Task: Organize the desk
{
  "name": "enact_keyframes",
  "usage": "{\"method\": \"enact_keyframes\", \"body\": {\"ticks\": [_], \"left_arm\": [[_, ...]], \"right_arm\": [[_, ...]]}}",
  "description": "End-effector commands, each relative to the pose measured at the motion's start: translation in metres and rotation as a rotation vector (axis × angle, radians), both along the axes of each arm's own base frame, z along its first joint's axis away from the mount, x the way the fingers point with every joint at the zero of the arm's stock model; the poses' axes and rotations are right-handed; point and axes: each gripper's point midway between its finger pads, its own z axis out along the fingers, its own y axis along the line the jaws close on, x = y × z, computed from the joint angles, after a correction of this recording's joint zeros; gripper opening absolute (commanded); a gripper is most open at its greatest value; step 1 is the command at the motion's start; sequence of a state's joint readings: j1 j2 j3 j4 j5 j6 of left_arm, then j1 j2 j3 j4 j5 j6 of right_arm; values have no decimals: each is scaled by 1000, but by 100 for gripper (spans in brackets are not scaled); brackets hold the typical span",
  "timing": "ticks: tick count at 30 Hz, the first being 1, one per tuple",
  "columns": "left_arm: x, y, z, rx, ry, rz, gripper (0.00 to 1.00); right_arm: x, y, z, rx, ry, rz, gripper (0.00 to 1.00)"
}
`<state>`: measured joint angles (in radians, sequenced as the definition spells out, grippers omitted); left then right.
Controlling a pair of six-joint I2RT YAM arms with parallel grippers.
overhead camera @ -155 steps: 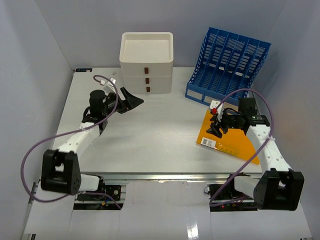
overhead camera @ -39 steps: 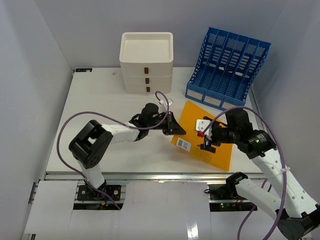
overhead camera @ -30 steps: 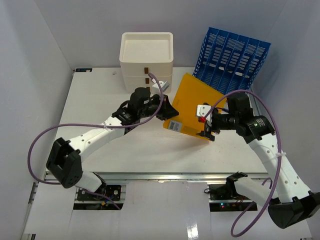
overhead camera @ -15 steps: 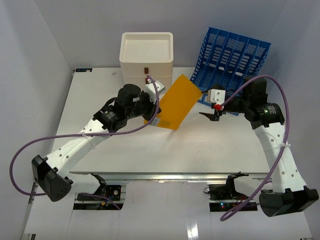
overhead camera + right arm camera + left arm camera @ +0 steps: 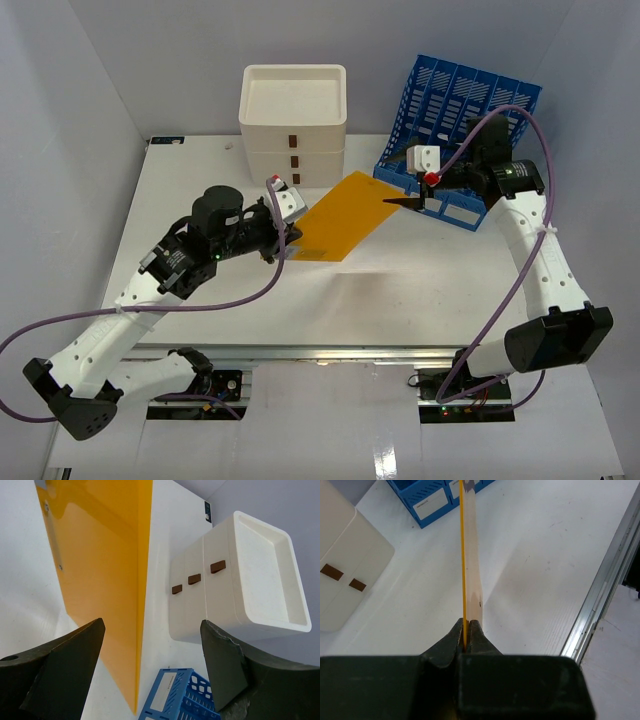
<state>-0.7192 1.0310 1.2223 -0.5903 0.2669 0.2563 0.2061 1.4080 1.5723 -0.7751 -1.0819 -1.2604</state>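
Note:
The desk [image 5: 220, 290] is a large white tabletop with a metal rail along its front. My left gripper [image 5: 283, 243] is shut on the near corner of a flat orange folder [image 5: 340, 215] and holds it above the desk, its far end toward the blue rack. In the left wrist view the folder [image 5: 464, 555] shows edge-on between my closed fingers [image 5: 479, 632]. My right gripper [image 5: 405, 200] is open and empty, just right of the folder's far end, in front of the blue rack. The right wrist view shows the folder [image 5: 95, 565] between its spread fingers [image 5: 225, 660].
A white three-drawer box [image 5: 294, 125] stands at the back centre and also shows in the right wrist view [image 5: 235, 580]. A blue slotted file rack [image 5: 462, 125] stands at the back right. The desk's front rail [image 5: 600, 600] runs on the right of the left wrist view.

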Motion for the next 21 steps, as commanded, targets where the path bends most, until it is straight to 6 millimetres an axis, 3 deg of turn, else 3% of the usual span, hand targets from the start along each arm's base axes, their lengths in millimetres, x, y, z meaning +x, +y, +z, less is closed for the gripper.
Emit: {"method": "enact_keyframes", "body": {"ticks": [1,4,6,12,15,21], "left_arm": [[-7,5,2,17,-38,-30,0],[-9,5,4,12,-41,-38,0],[-9,3,7,3,-43,-46,0],[-8,1,25,-17,-78,-55,0],[-9,1,33,-23,-101,-63,0],[-10,11,33,-7,-146,-44,0]], "right_arm": [[-13,4,39,56,-93,31,84],[-19,7,41,69,-80,53,85],[-25,12,32,57,-26,88,84],[-64,57,-28,-116,155,248,74],[-74,69,-53,-200,186,274,68],[-72,71,-49,-205,167,268,58]]}}
